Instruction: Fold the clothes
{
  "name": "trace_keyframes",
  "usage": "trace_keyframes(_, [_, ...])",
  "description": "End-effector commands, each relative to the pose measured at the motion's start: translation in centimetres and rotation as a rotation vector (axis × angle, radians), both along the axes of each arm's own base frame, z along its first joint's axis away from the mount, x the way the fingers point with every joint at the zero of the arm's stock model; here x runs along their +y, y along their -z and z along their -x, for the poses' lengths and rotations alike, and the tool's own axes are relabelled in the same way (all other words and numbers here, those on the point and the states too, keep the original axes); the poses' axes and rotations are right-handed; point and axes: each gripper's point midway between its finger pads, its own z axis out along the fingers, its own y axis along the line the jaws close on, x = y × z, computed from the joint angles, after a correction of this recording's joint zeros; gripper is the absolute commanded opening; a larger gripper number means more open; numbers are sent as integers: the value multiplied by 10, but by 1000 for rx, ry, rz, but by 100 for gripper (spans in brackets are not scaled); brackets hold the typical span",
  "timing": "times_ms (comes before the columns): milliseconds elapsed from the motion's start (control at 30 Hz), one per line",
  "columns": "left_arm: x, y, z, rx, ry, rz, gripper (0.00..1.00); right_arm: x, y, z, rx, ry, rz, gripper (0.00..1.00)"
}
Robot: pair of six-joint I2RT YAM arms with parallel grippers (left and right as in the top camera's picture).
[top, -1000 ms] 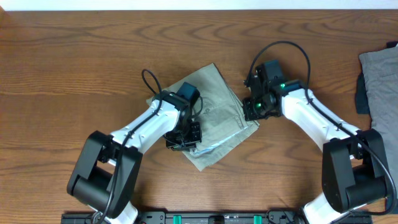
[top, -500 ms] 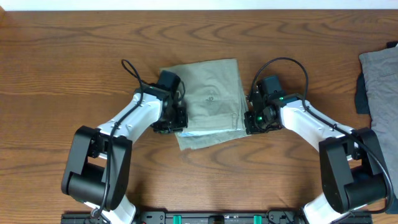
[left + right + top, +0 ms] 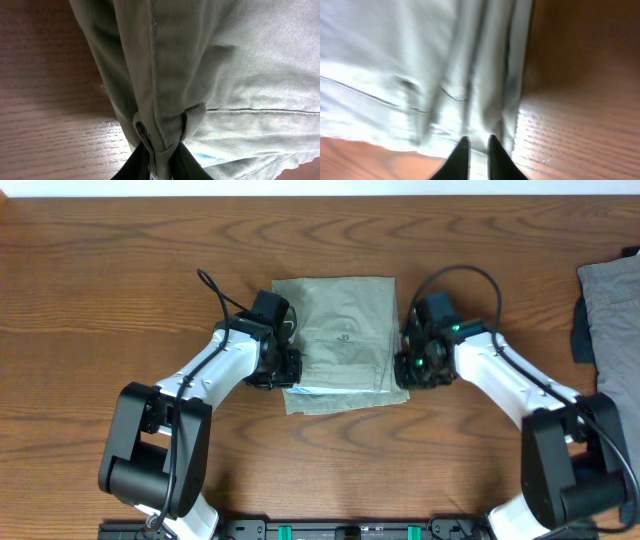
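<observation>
Shorts (image 3: 340,345) lie folded nearly square, edges aligned with table (image 3: 100,280).

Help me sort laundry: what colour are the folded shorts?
Pale khaki-green cotton shorts; clearest in overhead view.

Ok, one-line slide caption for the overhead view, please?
Two arms flank the folded khaki shorts on the table, left end effector pinching their left edge, right end effector at their right edge.

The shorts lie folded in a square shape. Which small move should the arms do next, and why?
Probably release: open the left gripper and raise it. The shorts lie as a flat, nearly square packet on the table, while that gripper pinches a fold at their left edge. The right gripper sits at the right edge; whether it grips is unclear.
</observation>
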Motion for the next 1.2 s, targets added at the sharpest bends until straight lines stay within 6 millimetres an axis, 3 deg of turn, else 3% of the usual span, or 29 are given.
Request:
trace_keyframes(0, [3,-1,-9,-18,7,-17,17,9,-24,-10,-45,5,-67,25])
trace_keyframes(100, [2,-1,-9,-17,3,-16,17,15,-21,-5,-20,-3,-97,35])
trace_keyframes(333, [3,-1,-8,-15,0,-16,17,13,3,1,-7,4,-95,38])
trace_keyframes(500, [3,-1,-8,-14,0,-17,17,14,20,-2,-65,17,-117,47])
trace_keyframes(533, [3,-1,-8,-13,0,-17,21,14,23,-1,-68,26,-122,48])
trace_keyframes(700, [3,-1,-8,-13,0,-17,21,16,30,3,-65,43,-149,48])
trace_keyframes(867, [2,-1,-8,-8,-14,-12,21,18,24,-1,-76,43,-170,42])
trace_keyframes(967, [2,-1,-8,-8,-14,-13,21,14,8,-12,-102,62,-182,40])
trace_keyframes(1167, [2,-1,-8,-8,-14,-13,21,7,-29,-25,-126,80,-185,45])
